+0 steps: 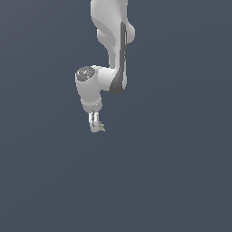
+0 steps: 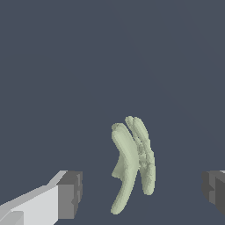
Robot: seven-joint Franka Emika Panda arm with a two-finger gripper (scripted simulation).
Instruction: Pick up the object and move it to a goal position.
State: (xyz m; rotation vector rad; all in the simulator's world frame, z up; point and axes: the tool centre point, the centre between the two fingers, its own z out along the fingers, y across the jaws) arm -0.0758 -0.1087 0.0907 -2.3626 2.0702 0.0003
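Gripper [image 2: 140, 193] open, 2 fingers [image 2: 66, 195] apart w/ 1 pale green curved object [image 2: 132, 162] between, untouched.

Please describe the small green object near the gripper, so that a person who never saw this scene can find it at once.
Follow the white robot arm down to its gripper; the object shows as a tiny green speck at the fingertips. In the wrist view it lies between the two open grey fingertip pads, touching neither. It is the only pale olive-green thing: curved, arc-like, with ridged lobes, against a plain dark blue-grey ground.
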